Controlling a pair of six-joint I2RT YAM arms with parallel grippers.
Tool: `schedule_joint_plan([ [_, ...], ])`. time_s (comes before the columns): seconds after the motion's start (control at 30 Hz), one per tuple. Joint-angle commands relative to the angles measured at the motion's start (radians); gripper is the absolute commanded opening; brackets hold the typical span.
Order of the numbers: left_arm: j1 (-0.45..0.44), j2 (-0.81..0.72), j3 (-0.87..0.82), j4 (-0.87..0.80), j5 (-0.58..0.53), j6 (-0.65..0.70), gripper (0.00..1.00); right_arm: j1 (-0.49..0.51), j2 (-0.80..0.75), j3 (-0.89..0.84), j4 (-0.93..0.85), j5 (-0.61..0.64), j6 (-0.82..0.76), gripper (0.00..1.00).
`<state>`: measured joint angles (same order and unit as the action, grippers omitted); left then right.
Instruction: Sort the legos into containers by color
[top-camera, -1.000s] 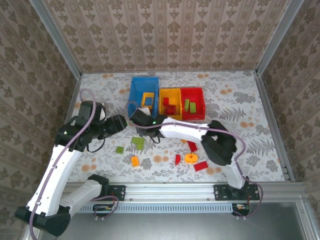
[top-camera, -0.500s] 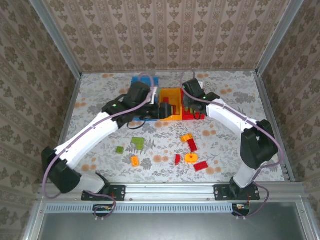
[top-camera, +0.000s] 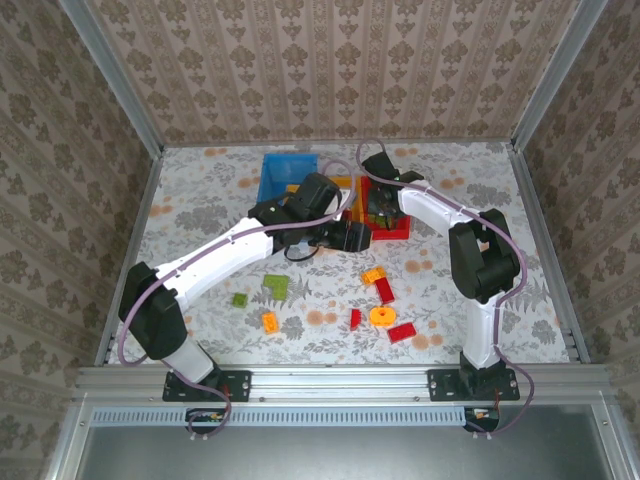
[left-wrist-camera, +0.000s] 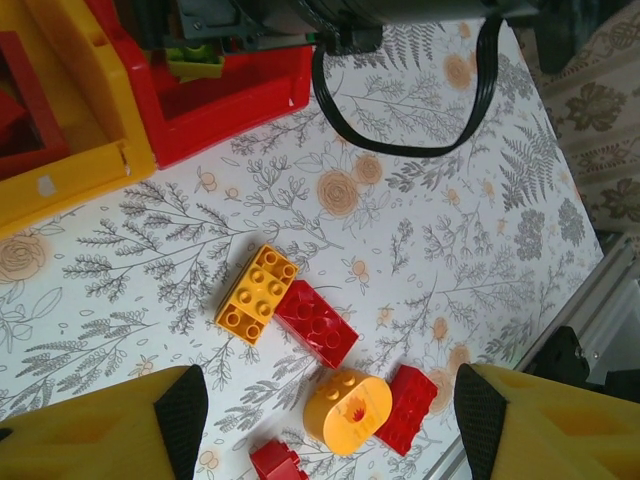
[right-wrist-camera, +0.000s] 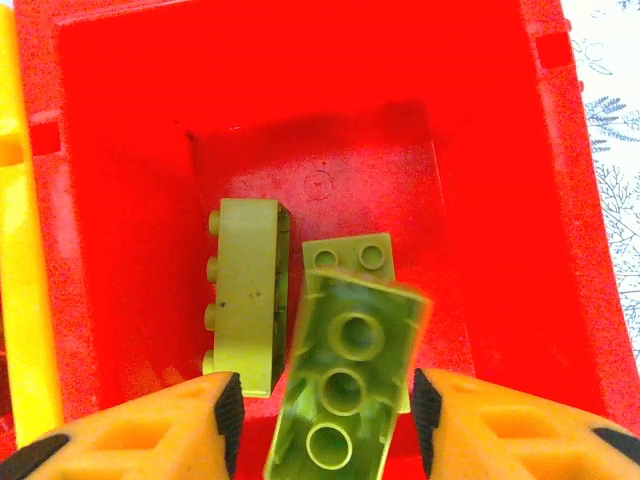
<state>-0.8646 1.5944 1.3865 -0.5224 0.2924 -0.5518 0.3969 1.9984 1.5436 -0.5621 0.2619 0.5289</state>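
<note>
Right wrist: we see our right tool (right-wrist-camera: 325, 400) spread, green brick (right-wrist-camera: 345, 385) loose between its jaws over the red bin (right-wrist-camera: 480, 150) — left tool (left-wrist-camera: 330, 410) also spread wide, empty, above loose legos (left-wrist-camera: 257, 293) on the table (left-wrist-camera: 420, 220).

Floral table (top-camera: 470, 215), three containers (top-camera: 272, 178), loose legos (top-camera: 276, 287)

Bright even light, soft shadows, red bin (right-wrist-camera: 480, 200) oversaturated, green brick (right-wrist-camera: 345, 390) blurred

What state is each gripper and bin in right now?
Left gripper: jaws open, empty.
Right gripper: jaws open, tilted green brick between them.
Red bin: holds two other green bricks.
Yellow bin: holds a red piece.
Loose bricks: on table, unsorted.
</note>
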Motion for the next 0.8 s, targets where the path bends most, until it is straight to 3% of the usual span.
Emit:
schedule_joint_plan([
  [0.0, -0.015, 0.007, -0.021, 0.006, 0.007, 0.030, 0.70, 0.000, -0.040, 0.008, -0.036, 0.002, 0.009, 0.56],
  [0.23, -0.048, 0.049, -0.031, -0.025, -0.001, 0.088, 0.71, 0.006, -0.200, -0.051, -0.020, 0.009, 0.007, 0.61],
  [0.43, -0.083, 0.171, 0.035, -0.100, -0.027, 0.167, 0.73, 0.008, -0.479, -0.284, 0.051, -0.021, -0.010, 0.70],
  [0.6, -0.148, 0.258, 0.093, -0.184, -0.134, 0.419, 0.76, 0.006, -0.763, -0.523, 0.099, -0.159, -0.048, 0.80],
  [0.77, -0.152, 0.305, 0.061, -0.149, -0.186, 0.613, 0.78, 0.000, -0.966, -0.713, 0.103, -0.378, 0.008, 0.82],
])
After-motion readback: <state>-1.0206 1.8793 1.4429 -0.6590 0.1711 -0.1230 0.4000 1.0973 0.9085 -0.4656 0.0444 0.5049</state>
